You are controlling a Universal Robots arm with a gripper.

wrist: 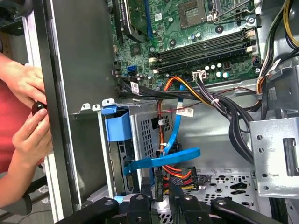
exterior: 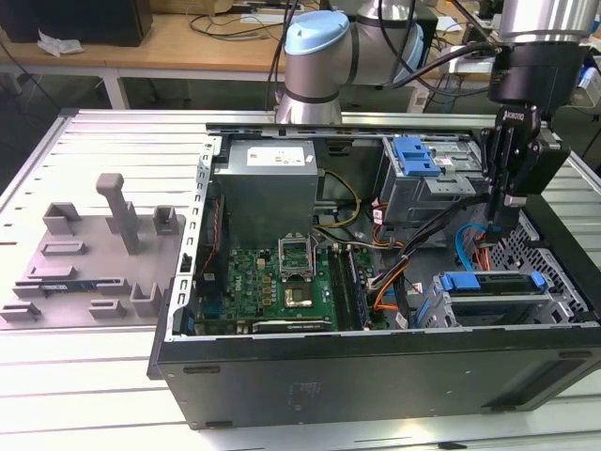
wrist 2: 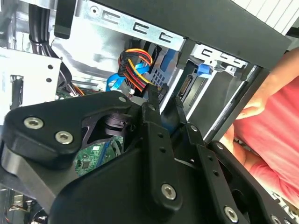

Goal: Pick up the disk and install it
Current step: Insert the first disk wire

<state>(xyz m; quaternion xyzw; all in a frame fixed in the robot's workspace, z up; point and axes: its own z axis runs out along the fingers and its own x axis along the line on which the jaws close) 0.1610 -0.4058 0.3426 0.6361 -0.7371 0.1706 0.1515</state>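
The disk (exterior: 493, 282), silver with a blue bracket, lies in the lower drive bay at the exterior view's right, inside the open computer case (exterior: 376, 376). My gripper (exterior: 500, 221) hangs just above and behind that bay. In both wrist views its fingers stand close together near a black cable connector (wrist: 159, 183) with red, orange and yellow wires. The disk's blue bracket tab (wrist: 117, 125) shows beside the case wall, a short way from the fingertips (wrist: 174, 189). The same tab (wrist 2: 202, 70) and the drive's rear socket (wrist 2: 187, 85) lie beyond the gripper (wrist 2: 163, 100).
A person's hands (wrist: 25, 116) are beyond the case wall near the bay. A blue flat cable (wrist: 173, 158) crosses by the fingers. The motherboard (exterior: 282, 277), grey power supply (exterior: 268, 183) and an upper cage with a blue clip (exterior: 413, 155) share the case. A grey fixture plate (exterior: 94, 254) lies at the left.
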